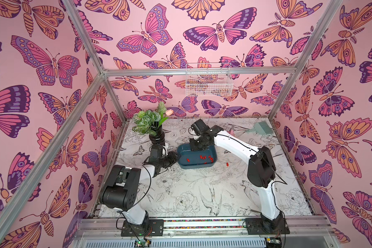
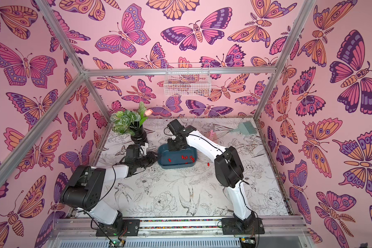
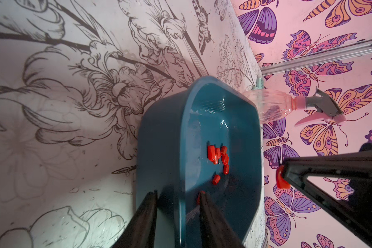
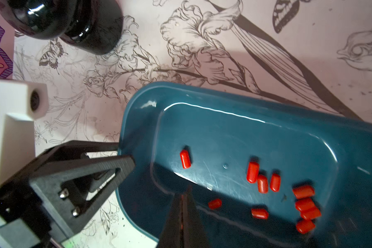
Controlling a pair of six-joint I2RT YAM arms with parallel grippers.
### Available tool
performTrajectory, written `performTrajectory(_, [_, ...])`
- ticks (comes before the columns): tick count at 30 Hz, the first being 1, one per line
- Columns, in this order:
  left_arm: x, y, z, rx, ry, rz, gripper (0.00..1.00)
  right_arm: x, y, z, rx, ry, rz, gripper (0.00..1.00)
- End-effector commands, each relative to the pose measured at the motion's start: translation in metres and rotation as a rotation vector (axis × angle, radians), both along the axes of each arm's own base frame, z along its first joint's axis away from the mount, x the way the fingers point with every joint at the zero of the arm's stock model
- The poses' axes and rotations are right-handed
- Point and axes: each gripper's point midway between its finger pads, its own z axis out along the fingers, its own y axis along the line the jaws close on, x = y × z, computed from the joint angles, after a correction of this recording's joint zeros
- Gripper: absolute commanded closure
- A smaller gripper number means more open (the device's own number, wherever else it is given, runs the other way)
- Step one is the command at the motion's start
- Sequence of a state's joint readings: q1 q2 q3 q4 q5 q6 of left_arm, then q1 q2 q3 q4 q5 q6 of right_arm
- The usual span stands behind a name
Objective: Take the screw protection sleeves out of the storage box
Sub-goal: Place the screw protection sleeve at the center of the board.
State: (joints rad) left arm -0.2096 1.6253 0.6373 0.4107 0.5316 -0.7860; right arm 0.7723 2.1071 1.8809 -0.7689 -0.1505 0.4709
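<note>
Red sleeve [image 3: 280,181] partly hidden between right jaws

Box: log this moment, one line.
left gripper: gripping box rim | right gripper: holding one sleeve over box | another sleeve on table
</note>
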Motion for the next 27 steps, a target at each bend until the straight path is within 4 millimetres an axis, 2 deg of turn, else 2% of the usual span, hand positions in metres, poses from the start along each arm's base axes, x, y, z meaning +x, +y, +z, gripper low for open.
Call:
performTrajectory(1, [0.000,-0.002,-0.002,0.004,0.006,-0.022,0.62,-0.005,-0.023,0.014,-0.019,-0.003,-0.008,0.95])
performTrajectory(7, [0.000,-0.002,-0.002,0.004,0.008,-0.023,0.62,-0.014,-0.057,0.021,-0.053,-0.008,-0.028,0.95])
performTrajectory(13, [0.000,-0.001,-0.003,0.007,0.010,-0.019,0.62,-0.025,-0.108,0.018,-0.128,-0.001,-0.063,0.95])
performTrajectory(20, [0.000,-0.001,-0.004,0.007,0.015,-0.016,0.62,-0.036,-0.166,0.004,-0.159,0.041,-0.123,0.95])
performTrajectory(27, [-0.001,0.000,-0.006,0.012,0.021,-0.011,0.62,-0.033,-0.196,-0.014,-0.169,0.072,-0.170,0.94])
